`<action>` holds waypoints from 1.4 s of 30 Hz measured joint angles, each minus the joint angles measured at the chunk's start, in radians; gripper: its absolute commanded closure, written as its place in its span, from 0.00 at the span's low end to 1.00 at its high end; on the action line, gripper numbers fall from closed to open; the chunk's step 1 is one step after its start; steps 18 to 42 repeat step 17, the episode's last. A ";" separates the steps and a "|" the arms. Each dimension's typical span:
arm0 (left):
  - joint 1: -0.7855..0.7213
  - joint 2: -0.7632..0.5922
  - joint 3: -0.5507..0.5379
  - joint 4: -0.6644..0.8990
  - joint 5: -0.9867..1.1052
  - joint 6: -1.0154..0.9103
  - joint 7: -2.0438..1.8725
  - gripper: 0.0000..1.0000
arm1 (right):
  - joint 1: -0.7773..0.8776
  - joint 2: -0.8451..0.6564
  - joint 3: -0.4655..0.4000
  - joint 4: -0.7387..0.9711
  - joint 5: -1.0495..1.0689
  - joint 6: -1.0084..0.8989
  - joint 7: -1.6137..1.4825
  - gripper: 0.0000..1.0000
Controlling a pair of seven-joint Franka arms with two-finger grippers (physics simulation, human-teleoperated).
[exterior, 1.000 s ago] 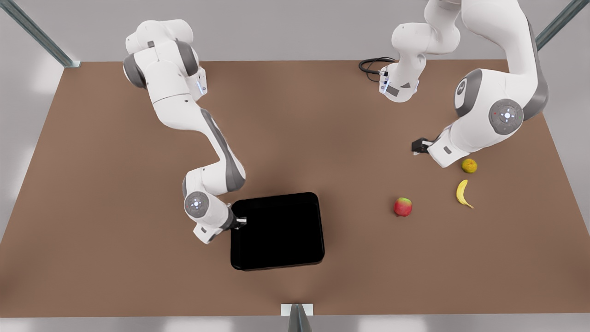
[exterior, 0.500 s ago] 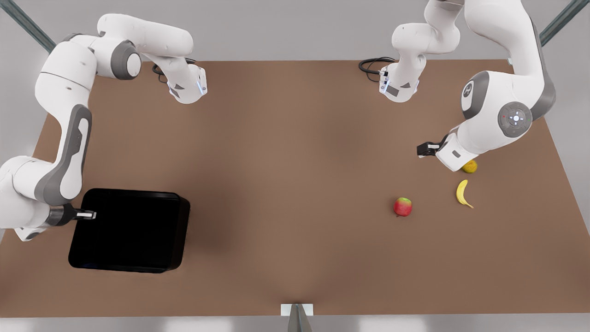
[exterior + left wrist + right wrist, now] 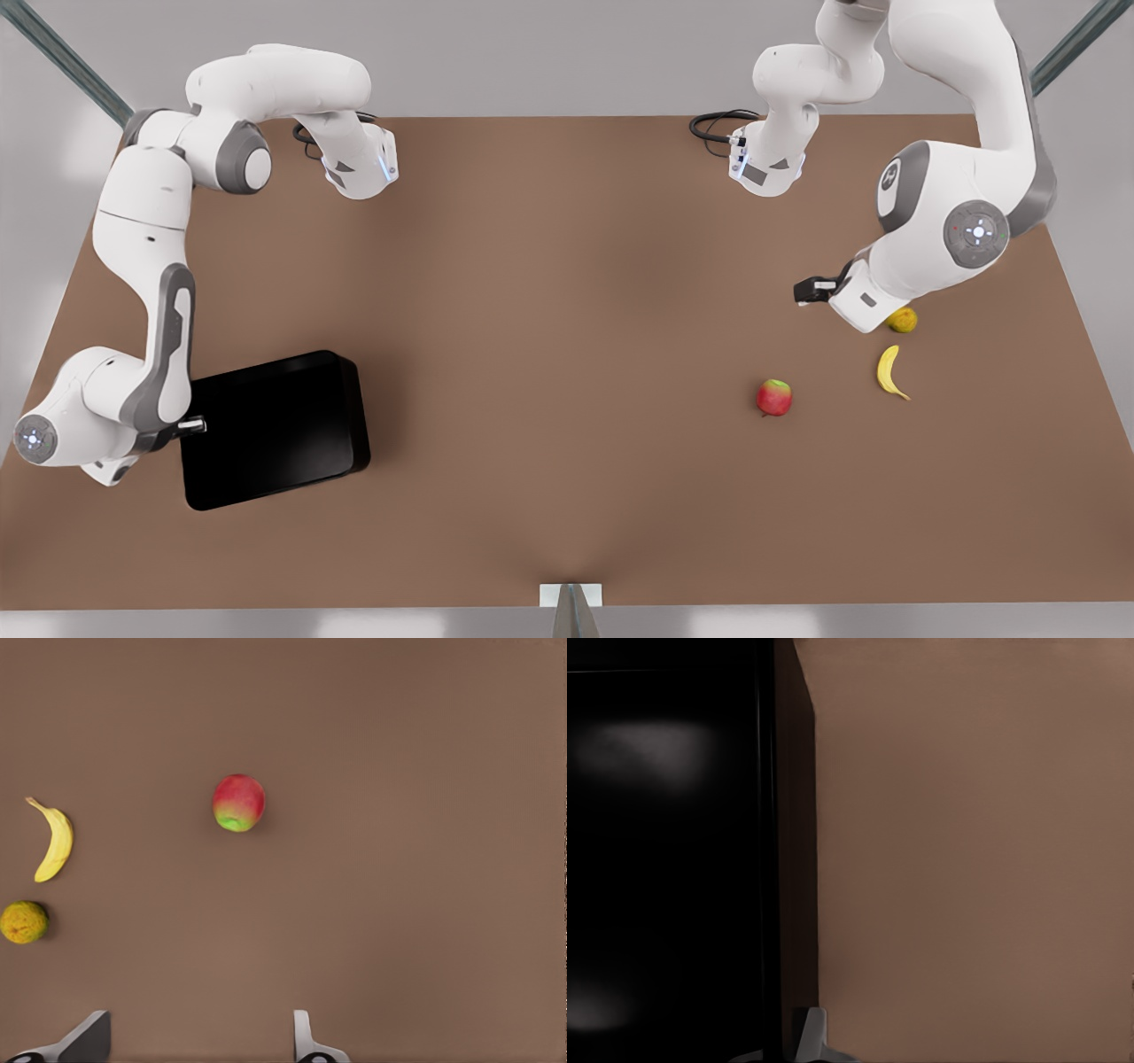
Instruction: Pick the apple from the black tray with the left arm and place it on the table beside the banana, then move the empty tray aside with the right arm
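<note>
Fingers of the right gripper point(image 3: 197, 426) sit pinched on the rim of the black tray point(image 3: 275, 430) at its edge toward the front view's left; the right wrist view shows one fingertip point(image 3: 810, 1034) on the outer face of the tray wall, so the grasp reads as closed on the rim. Tray is empty, lies skewed on the counter point(image 3: 567, 354), near the counter's edge at the front view's left.

Left gripper point(image 3: 808, 290) hangs above the counter near the small yellow-orange fruit point(image 3: 902, 320), fingers point(image 3: 306, 1038) spread wide, holding nothing. This arm waits.

Apple point(image 3: 774, 397) rests on the counter, near the banana point(image 3: 889, 372) but apart from it, well apart from the tray. Judged: placing step done; tray-moving step in hand or close to its end.

Risks from here:
- Grip is on a thin rim at one side only. Tray could pivot about the pinch and swing farther askew if pulled on.
- Tray sits close to the counter's edge; a further pull in that direction could carry a corner over it.
- Cannot tell whether the tray lies flat or is tilted at the held side; if tilted, release would let it drop and skid.
- Opening the fingers while the arm is loaded sideways could flick the tray.
- Left arm's wrist is high above and to one side of the yellow-orange fruit; a careless descent might nudge it toward the banana.
</note>
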 measured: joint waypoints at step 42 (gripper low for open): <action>-0.014 0.007 0.001 0.007 -0.031 0.017 -0.082 0.00 | 0.168 -0.496 0.195 -0.025 0.052 -0.283 0.177 0.00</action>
